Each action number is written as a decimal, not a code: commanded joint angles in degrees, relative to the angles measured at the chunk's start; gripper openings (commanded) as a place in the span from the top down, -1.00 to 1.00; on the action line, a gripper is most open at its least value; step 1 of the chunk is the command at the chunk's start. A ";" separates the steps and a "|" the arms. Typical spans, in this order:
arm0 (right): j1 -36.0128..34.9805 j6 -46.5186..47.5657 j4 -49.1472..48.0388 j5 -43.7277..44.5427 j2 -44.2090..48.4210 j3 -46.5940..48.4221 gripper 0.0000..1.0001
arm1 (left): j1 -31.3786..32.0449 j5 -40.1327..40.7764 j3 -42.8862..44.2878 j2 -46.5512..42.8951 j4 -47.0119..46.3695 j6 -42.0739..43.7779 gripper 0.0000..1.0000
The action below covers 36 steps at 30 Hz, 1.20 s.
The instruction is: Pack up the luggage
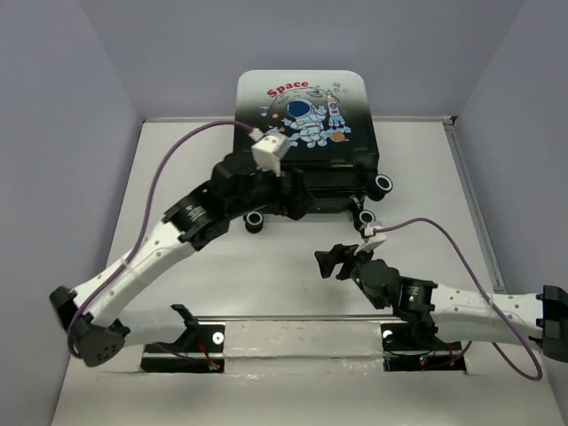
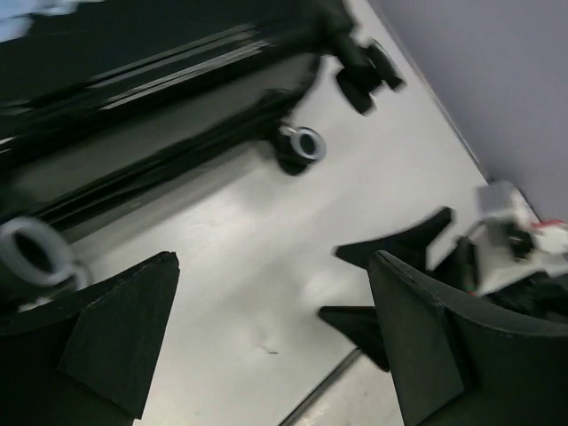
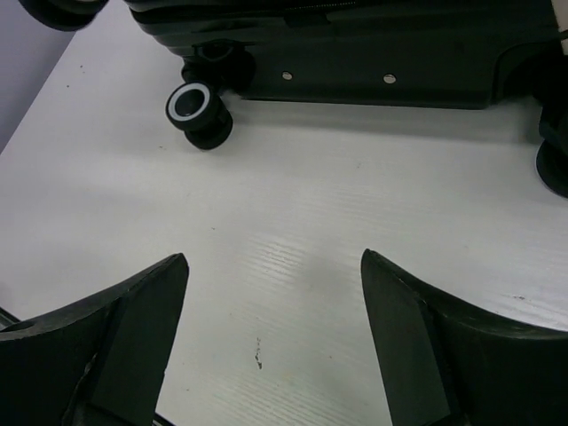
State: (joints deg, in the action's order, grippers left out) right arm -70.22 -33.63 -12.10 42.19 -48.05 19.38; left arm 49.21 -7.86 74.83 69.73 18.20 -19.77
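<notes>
With the luggage point(image 1: 302, 124) lying shut at the table's point(image 1: 266, 284) far middle, wheels toward me, my left gripper point(image 2: 271, 266) and right gripper point(image 3: 273, 259) hung spread and empty beside its wheeled edge, so I judged the work unfinished, my left gripper still moving fast.

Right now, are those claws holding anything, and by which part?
Nothing is held. The left gripper and right gripper both stand open near the luggage, with only table showing between their jaws.

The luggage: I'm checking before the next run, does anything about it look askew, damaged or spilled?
Nothing stands out. The luggage lies flat on the table, print side up, apparently shut, wheels at its near end. No visible damage, nothing spilled around it.
</notes>
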 commanded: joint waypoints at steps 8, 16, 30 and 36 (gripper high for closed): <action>-0.27 -0.39 -0.03 0.43 2.17 0.66 -0.70 | -28.02 -1.97 -18.31 -9.63 1.16 4.30 -0.98; -0.27 -0.82 0.50 0.61 1.21 0.49 -0.72 | -28.47 -5.68 -13.14 0.38 -3.86 3.25 -0.98; 3.93 2.86 1.73 0.27 -3.00 3.30 -0.59 | -28.82 -9.37 -16.64 4.36 -12.04 -4.22 0.53; 17.29 7.43 -6.87 -5.63 -6.18 2.07 0.00 | -28.73 -14.02 -22.00 -2.57 -20.56 -10.98 0.89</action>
State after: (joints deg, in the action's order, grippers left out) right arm -57.76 -30.63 -11.29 39.55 -54.13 21.04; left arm 19.75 -14.85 55.33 72.79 7.66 -26.46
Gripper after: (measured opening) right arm 0.539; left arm 0.607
